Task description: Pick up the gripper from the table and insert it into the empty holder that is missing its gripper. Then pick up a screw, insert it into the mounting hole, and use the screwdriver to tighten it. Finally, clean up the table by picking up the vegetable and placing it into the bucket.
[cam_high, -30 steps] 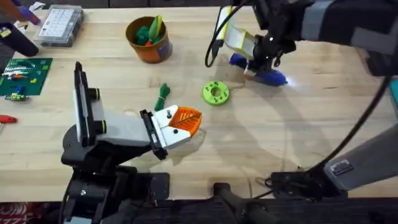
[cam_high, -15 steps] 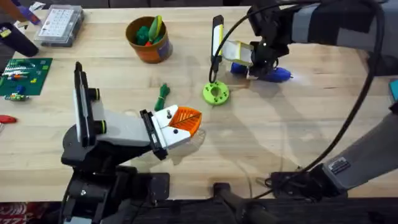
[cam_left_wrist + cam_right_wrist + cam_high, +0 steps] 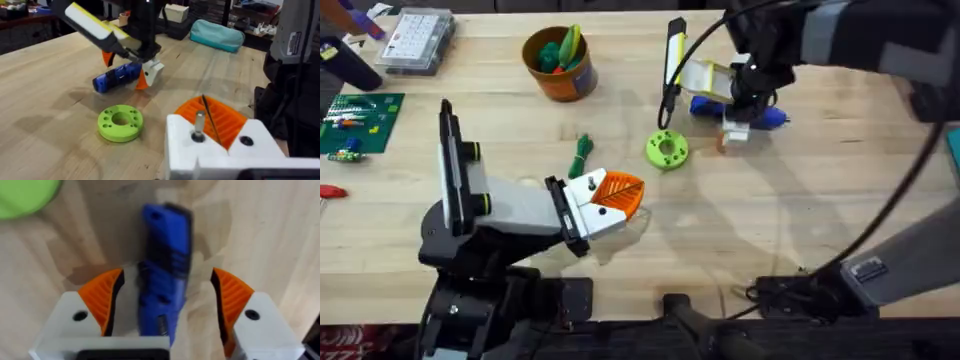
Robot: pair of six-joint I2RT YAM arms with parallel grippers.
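On a light wooden table (image 3: pixel 800 190), the right gripper (image 3: pixel 165 315) hovers with its fingers spread wide on either side of the blue screwdriver (image 3: pixel 735 108) lying near a lime-green disc (image 3: pixel 667 150), while cluttered shelves fill the room behind.

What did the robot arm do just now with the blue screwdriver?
The right gripper let go of the screwdriver and now sits open with a finger on each side, no longer gripping. The screwdriver shifted a little on the table. The left gripper stayed put.
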